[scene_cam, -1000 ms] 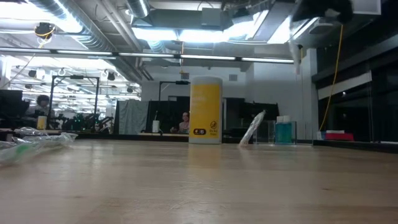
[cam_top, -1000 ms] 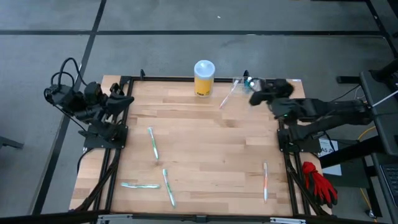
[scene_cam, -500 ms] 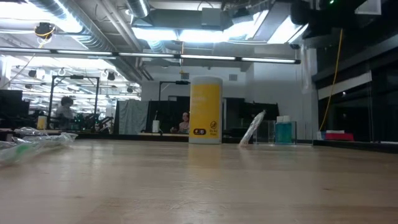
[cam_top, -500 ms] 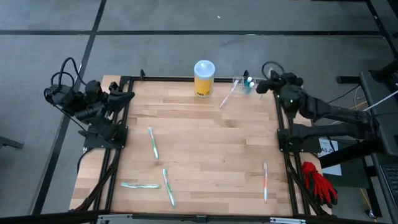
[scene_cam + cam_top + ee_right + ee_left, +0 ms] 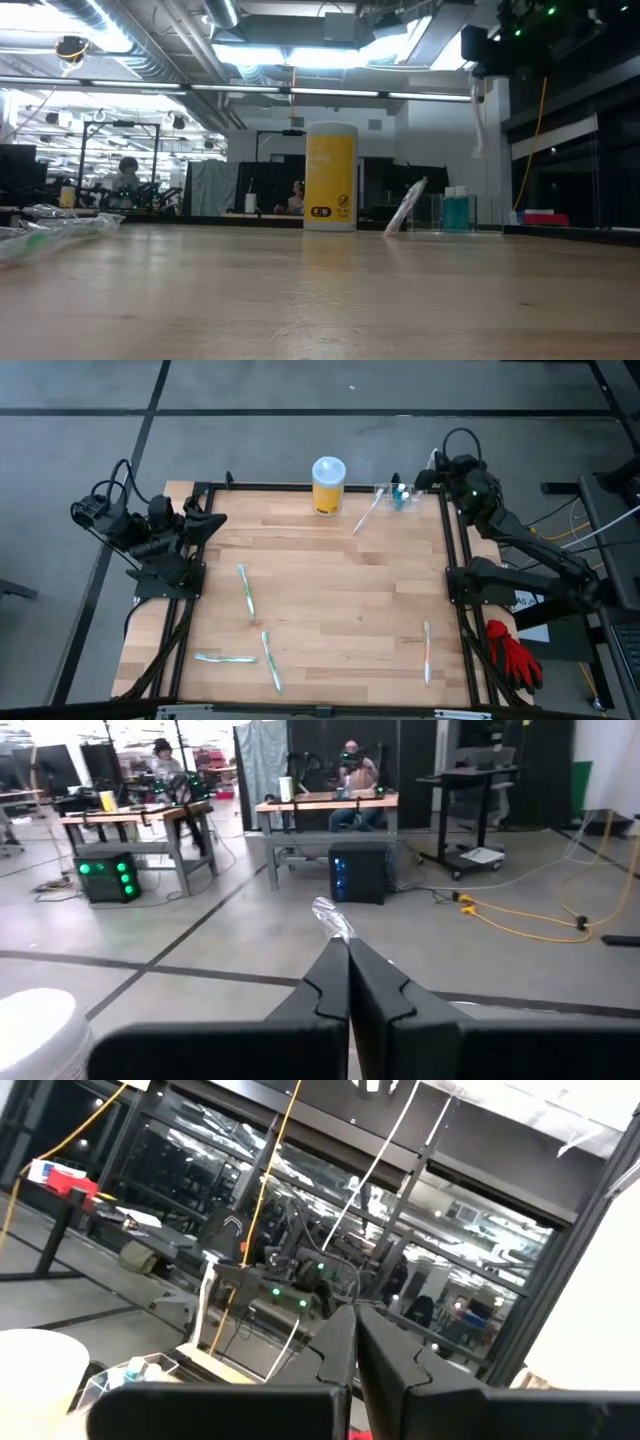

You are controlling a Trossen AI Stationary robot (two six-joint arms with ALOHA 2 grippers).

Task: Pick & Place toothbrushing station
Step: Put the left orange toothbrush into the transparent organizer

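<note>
1. Standing at the far right corner of the wooden table (image 5: 330,590), the toothbrushing station (image 5: 397,496) is a low, clear plastic holder with something teal inside it; no gripper touches it.
2. A wrapped toothbrush (image 5: 366,512) leans against the station's left side, its lower end on the table.
3. The right gripper (image 5: 436,466) hangs raised above the table's far right corner, just right of the station. Its fingers (image 5: 345,982) are pressed together, and a wrapped toothbrush is pinched by its wrapping at their tips; in the low view it dangles as a pale strip.
4. The left gripper (image 5: 218,520) waits at the table's left edge, toward the far side, fingers pressed together and holding nothing.
5. A yellow canister (image 5: 328,485) with a white lid stands at the far edge, left of the station and apart from it.
6. Other wrapped toothbrushes lie flat: one (image 5: 245,589) left of centre, two (image 5: 250,656) near the front left, one (image 5: 427,651) near the front right.
7. A red glove (image 5: 513,653) lies off the table, on the right.
8. Beyond the table, people (image 5: 350,765) sit at desks in the room.
</note>
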